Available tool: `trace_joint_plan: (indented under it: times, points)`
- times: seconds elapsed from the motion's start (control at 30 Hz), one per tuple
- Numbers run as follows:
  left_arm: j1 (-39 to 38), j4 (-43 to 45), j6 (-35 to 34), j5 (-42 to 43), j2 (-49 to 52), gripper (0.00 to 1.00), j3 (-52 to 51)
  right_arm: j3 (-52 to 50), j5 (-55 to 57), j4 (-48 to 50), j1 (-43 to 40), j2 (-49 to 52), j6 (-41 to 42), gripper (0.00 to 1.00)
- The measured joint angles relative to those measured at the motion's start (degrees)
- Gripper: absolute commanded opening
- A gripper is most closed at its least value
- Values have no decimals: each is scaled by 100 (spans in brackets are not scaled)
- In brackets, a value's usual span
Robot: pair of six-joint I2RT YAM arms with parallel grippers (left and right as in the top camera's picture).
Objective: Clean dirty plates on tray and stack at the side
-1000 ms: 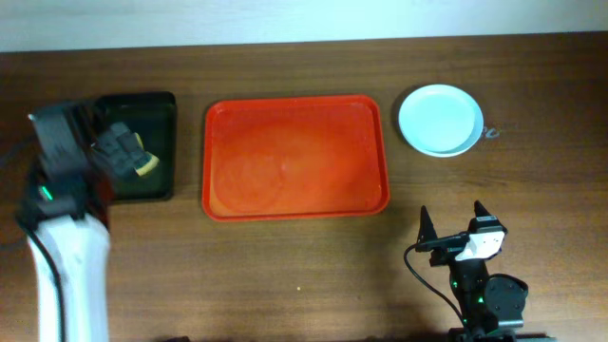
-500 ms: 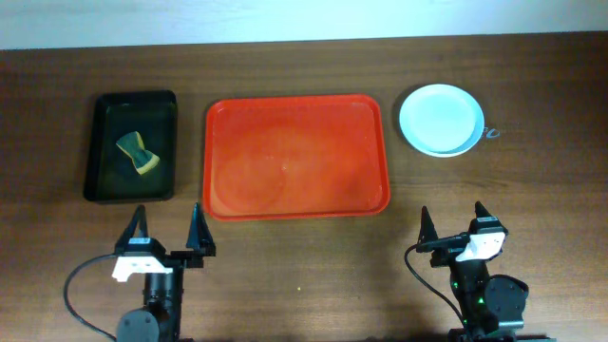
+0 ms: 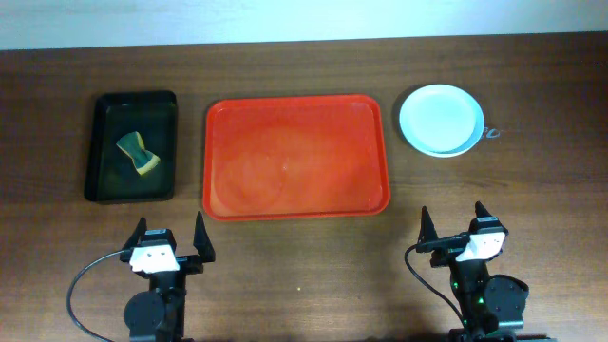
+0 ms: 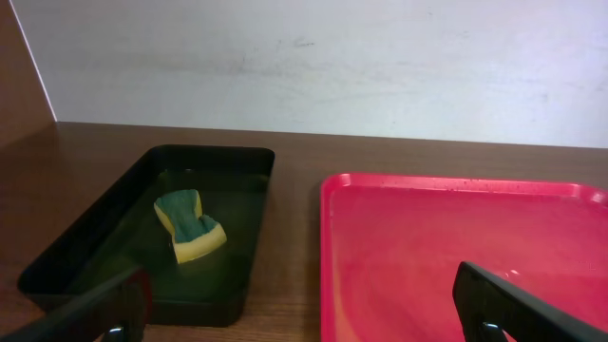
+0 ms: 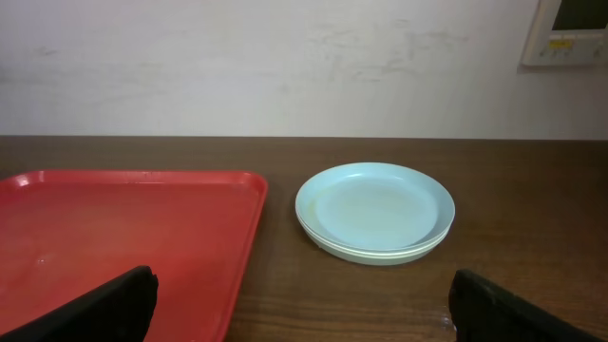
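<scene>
The left end effector [image 3: 170, 224] and right end effector [image 3: 452, 211] both stand spread wide, while pale blue round plates [image 3: 439, 120], seemingly stacked, sit beside the red-orange rectangular plastic tray [image 3: 297, 101].

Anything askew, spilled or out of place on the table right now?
Nothing stands out. The plates sit neatly stacked right of the red tray, which holds nothing. The sponge lies inside the black tray. Left gripper and right gripper are both open, holding nothing. A tiny item by the stack's right edge is too small to identify.
</scene>
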Motion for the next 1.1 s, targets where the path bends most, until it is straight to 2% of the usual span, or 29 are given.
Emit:
trace_joint_plan:
  times: [0.3, 1.1]
  points:
    - [0, -2, 472, 2, 0, 99, 0, 0, 0, 0, 0, 0, 0, 99]
    - [0, -2, 474, 2, 0, 99, 0, 0, 162, -17, -4, 0, -2, 99]
